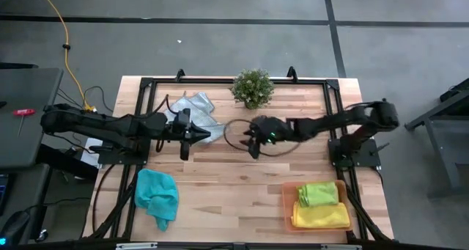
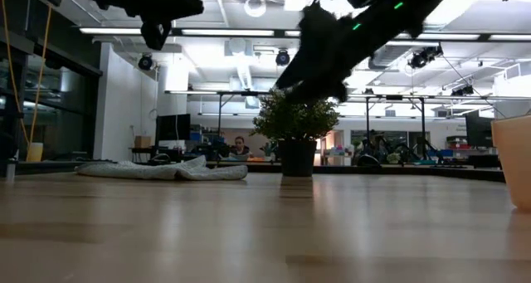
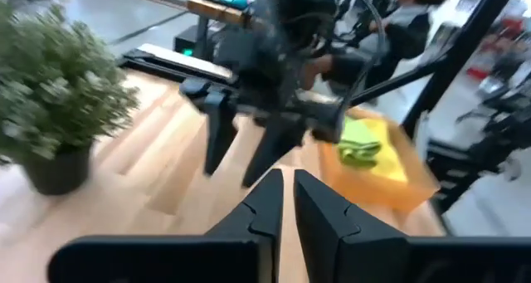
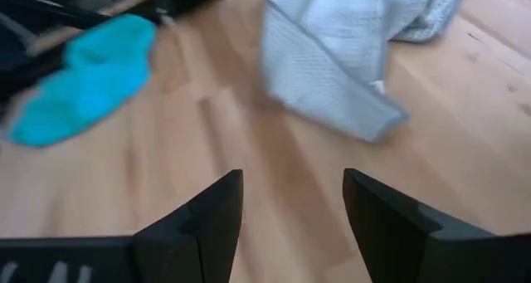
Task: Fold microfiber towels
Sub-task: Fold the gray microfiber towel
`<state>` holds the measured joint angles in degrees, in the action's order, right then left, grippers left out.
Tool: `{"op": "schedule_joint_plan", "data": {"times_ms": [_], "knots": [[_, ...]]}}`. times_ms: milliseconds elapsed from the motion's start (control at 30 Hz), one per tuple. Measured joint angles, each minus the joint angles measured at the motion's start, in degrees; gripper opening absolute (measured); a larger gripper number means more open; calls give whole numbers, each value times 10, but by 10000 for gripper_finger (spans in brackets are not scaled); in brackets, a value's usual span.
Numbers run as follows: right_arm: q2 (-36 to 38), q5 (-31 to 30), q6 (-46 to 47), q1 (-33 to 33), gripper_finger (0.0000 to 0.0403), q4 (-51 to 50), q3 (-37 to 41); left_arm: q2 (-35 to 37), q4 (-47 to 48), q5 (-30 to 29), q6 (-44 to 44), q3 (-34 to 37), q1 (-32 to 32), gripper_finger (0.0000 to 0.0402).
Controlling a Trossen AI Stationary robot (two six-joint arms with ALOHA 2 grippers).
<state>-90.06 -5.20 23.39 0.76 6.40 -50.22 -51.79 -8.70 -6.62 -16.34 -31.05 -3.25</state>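
A light grey towel (image 1: 194, 111) lies crumpled and flat on the table at the far left (image 2: 166, 170) (image 4: 332, 59). A teal towel (image 1: 156, 193) lies bunched near the front left (image 4: 83, 75). A lime green towel (image 1: 319, 193) rests on a yellow one (image 1: 322, 215) in the orange tray (image 1: 287, 206). My left gripper (image 1: 204, 136) (image 3: 287, 208) hovers above the grey towel's near edge. It points toward the right arm, and only a thin slit shows between its fingers. My right gripper (image 1: 249, 141) (image 4: 292, 200) hangs open over mid-table, aimed at the grey towel, with nothing between its fingers.
A small potted plant (image 1: 253, 87) (image 2: 294, 134) stands at the far middle of the table, just behind the two grippers. The tray (image 3: 390, 183) sits at the front right corner. Bare wood lies between the teal towel and the tray.
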Motion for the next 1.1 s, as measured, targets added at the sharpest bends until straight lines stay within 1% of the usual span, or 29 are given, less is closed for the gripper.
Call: {"op": "schedule_joint_plan", "data": {"times_ms": [100, 200, 300, 400, 500, 667, 767, 933, 1033, 1100], "knots": [[-61, 25, -41, 30, 200, -2, -43, 5, 56, -22, 37, -35, 0, 40], [-125, 23, -54, 51, 200, -2, -93, 11, 109, -41, 64, -71, 0, 56], [-188, 4, -23, 70, 200, -8, -142, 15, 143, -59, 69, -95, 0, 74], [-237, -11, 15, 86, 200, -13, -192, 21, 146, -62, 60, -106, 0, 94], [-274, -22, 22, 94, 200, -36, -233, 27, 149, -61, 49, -107, 0, 113], [-314, -23, 21, 94, 200, -90, -285, 30, 150, -48, 34, -107, 0, 136], [-334, -23, 23, 90, 200, -112, -294, 30, 150, -41, 35, -107, 0, 140], [-347, -29, 50, 83, 197, -116, -298, 30, 150, -41, 34, -107, 0, 139], [-347, -39, 44, 74, 171, -120, -298, 30, 150, -41, 35, -107, 0, 139], [-342, -40, 34, 65, 132, -132, -297, 30, 150, -41, 40, -107, 0, 138]]}}
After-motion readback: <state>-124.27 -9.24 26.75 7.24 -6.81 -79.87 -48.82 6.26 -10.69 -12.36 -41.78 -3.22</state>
